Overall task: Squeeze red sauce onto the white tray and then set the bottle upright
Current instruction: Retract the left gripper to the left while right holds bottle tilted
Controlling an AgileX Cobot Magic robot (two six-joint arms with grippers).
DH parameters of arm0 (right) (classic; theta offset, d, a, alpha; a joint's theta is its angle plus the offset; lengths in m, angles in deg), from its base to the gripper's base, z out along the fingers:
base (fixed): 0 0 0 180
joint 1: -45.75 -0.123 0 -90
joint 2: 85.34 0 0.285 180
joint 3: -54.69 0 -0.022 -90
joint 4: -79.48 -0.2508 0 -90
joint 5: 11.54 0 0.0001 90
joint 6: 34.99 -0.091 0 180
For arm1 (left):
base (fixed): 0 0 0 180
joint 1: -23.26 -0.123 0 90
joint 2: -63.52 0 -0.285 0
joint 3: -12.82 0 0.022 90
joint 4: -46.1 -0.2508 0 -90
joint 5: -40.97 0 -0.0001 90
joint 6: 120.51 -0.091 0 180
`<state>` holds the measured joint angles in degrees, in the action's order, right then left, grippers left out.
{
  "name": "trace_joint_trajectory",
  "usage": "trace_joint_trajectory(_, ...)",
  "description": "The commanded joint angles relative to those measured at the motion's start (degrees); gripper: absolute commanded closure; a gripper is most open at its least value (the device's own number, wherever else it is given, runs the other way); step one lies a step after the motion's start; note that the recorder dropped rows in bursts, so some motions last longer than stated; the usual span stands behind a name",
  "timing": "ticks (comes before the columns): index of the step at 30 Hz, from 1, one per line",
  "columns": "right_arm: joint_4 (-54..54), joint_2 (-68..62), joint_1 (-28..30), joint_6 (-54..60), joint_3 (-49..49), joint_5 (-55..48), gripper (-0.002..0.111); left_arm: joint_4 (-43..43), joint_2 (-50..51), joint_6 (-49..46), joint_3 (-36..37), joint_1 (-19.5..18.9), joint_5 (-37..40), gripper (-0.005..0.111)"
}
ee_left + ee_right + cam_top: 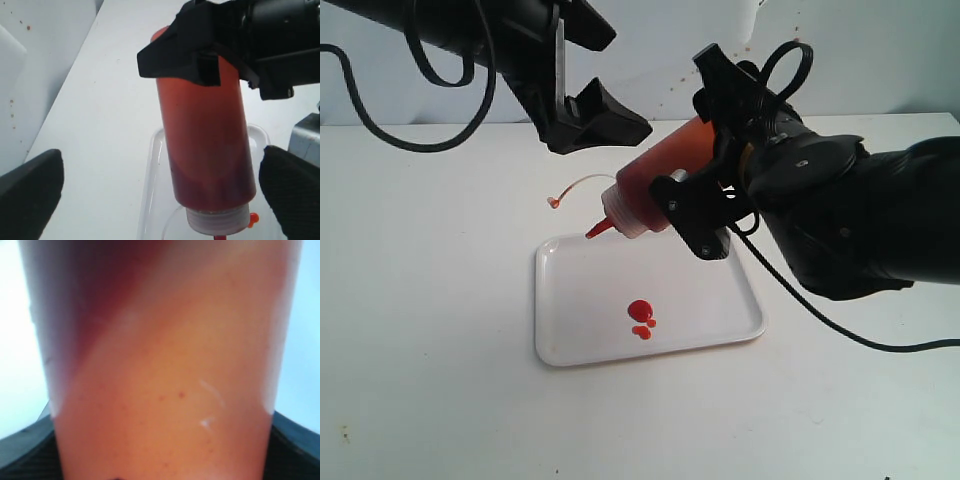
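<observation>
The bottle hangs tilted over the white tray, its red nozzle pointing down toward the tray's far left corner. My right gripper is shut on the bottle's orange upper body, which fills the right wrist view. Small round blobs of red sauce lie near the tray's middle. The tethered cap dangles left of the nozzle. My left gripper hovers open just above the bottle; its fingers stand wide with nothing between them.
The tray rests on a plain white tabletop with a white wall behind. Black cables loop from both arms above the table's far side. The tray's rim shows under the bottle in the left wrist view.
</observation>
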<state>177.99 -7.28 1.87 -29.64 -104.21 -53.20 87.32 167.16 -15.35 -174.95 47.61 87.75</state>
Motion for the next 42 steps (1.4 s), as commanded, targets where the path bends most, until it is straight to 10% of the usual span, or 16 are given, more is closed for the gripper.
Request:
trace_joint_trajectory(1,1.4,0.6,0.4,-1.2,-0.7,-1.2,0.108,-4.1,-0.4,2.9,0.0,0.2,-0.4,0.027)
trace_joint_trajectory(7,1.4,0.6,0.4,-1.2,-0.7,-1.2,0.108,-8.7,-0.4,2.9,0.0,0.2,0.5,0.108)
trace_joint_trajectory(28,1.4,0.6,0.4,-4.8,-0.7,-1.1,0.108,-10.5,-2.3,19.6,0.2,0.2,-7.0,0.107)
trace_joint_trajectory(42,1.4,0.6,0.4,-7.3,-0.7,-0.8,0.108,-10.5,-16.9,31.3,13.3,0.2,-30.2,0.107)
